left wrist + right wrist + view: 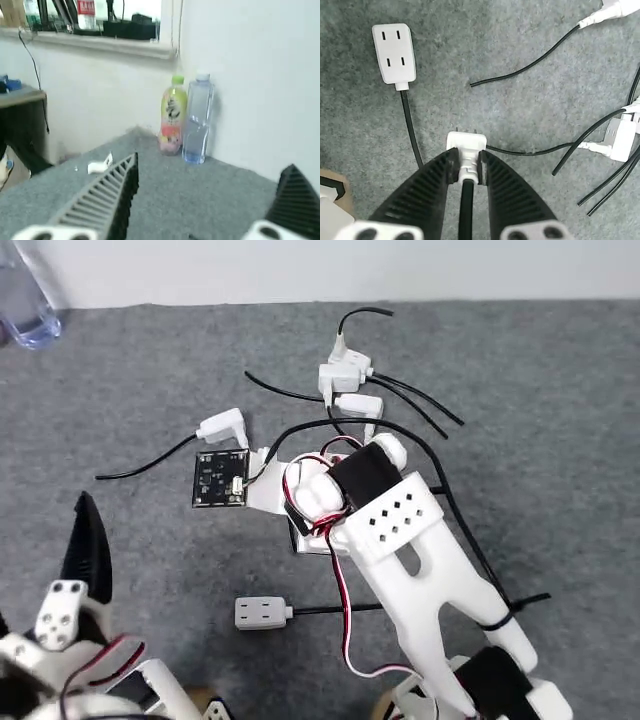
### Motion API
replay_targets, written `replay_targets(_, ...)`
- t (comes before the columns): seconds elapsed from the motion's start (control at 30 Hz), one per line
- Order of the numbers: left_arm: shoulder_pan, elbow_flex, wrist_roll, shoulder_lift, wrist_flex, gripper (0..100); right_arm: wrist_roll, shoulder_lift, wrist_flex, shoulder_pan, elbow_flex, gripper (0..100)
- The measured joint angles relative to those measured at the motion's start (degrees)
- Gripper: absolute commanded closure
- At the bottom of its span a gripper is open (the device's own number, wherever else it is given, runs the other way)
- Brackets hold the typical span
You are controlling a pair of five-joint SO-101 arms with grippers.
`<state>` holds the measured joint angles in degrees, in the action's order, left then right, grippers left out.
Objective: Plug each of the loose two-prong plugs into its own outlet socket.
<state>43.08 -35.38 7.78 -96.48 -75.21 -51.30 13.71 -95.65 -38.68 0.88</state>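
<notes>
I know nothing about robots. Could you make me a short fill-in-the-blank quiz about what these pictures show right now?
1. The right gripper is shut on a white two-prong plug whose cord is ____.
2. The left gripper has its jaws ____ and holds nothing.
3. Next to the clear plastic water bottle stands a yellowish bottle with a ____ cap.

Missing words: black; open; green.
</notes>
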Motion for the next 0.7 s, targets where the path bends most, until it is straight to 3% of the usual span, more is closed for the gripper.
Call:
replay_targets(0.23,0.09,19.78,0.0,24.18,-1.14,59,0.0,0.0,0.18,0.0,0.0,99.0)
replay_targets(0.47,-0.53,50.02,-0.53,56.79,-13.45,59,0.0,0.0,0.18,0.0,0.0,99.0)
replay_targets(0.7,0.18,76.22,-8.53,80.09,-17.14,59,1.76,0.0,1.23,-3.78,0.0,99.0)
